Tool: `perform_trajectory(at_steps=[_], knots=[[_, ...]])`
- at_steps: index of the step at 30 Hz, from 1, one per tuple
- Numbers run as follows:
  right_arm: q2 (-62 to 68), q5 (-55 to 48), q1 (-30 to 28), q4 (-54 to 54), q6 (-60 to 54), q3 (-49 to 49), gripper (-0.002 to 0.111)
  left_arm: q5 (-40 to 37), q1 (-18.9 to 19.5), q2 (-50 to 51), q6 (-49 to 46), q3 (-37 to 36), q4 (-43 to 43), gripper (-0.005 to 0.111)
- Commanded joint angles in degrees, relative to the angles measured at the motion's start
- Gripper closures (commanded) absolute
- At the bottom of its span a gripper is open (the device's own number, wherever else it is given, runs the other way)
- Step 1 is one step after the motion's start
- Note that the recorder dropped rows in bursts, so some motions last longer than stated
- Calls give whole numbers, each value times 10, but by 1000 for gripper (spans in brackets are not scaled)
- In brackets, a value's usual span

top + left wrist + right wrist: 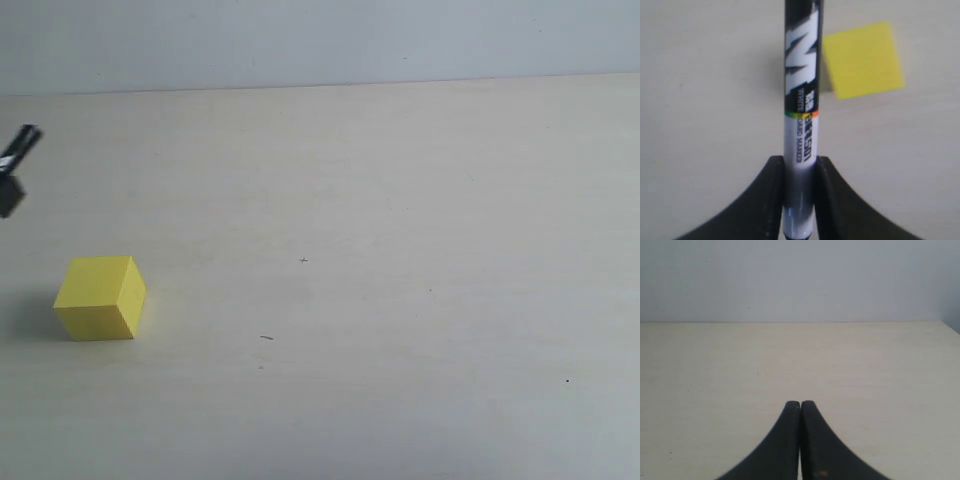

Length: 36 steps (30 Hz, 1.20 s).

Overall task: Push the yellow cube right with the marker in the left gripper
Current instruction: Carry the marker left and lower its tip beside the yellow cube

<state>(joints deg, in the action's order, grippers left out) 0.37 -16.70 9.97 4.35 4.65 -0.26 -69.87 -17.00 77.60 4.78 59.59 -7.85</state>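
The yellow cube (pixel 100 298) rests on the pale table at the left of the exterior view. Up and to its left, at the frame's edge, the marker (pixel 20 148) pokes into view, apart from the cube, with a bit of the left gripper (pixel 9 190) below it. In the left wrist view the left gripper (pixel 800 165) is shut on the marker (pixel 801 100), its black fingers (pixel 771 200) clamping the white barrel. The yellow cube (pixel 862 59) lies well below the marker's black cap end. My right gripper (pixel 800 405) is shut with nothing in it and is out of the exterior view.
The pale wooden table (pixel 400 250) runs back to a grey-white wall (pixel 320 40). A few small dark specks (pixel 266 338) mark the surface to the cube's right.
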Motion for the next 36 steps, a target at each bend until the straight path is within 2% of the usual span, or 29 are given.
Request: perform_trajectory(at_steps=[1,2,5,10,12,14,16,22,24,29,33,36], knots=[[-4,5,1,0,0,3,108,-1,129,-23,-19,-28,17,107],[-4,5,1,0,0,3,108,-1,148,-20,-19,-30,24,107],[-4,5,1,0,0,3,108,-1,163,-9,-48,-31,2,107],[-4,5,1,0,0,3,108,-1,163,12,-223,-45,-71,107],[-4,5,1,0,0,3,108,1,163,22,-259,-51,-100,107],[-4,4,1,0,0,3,108,37,164,40,-264,-51,-136,107],[-4,4,1,0,0,3,108,66,164,59,-309,-49,-155,107],[-4,4,1,0,0,3,108,89,164,98,-616,-49,-146,107],[-4,4,1,0,0,3,108,112,164,112,-691,-49,-135,107],[-4,4,1,0,0,3,108,186,172,146,-715,-49,-136,107],[-4,4,1,0,0,3,108,191,196,169,-729,-49,-132,107],[-4,4,1,0,0,3,108,193,213,179,-798,-51,-109,107]])
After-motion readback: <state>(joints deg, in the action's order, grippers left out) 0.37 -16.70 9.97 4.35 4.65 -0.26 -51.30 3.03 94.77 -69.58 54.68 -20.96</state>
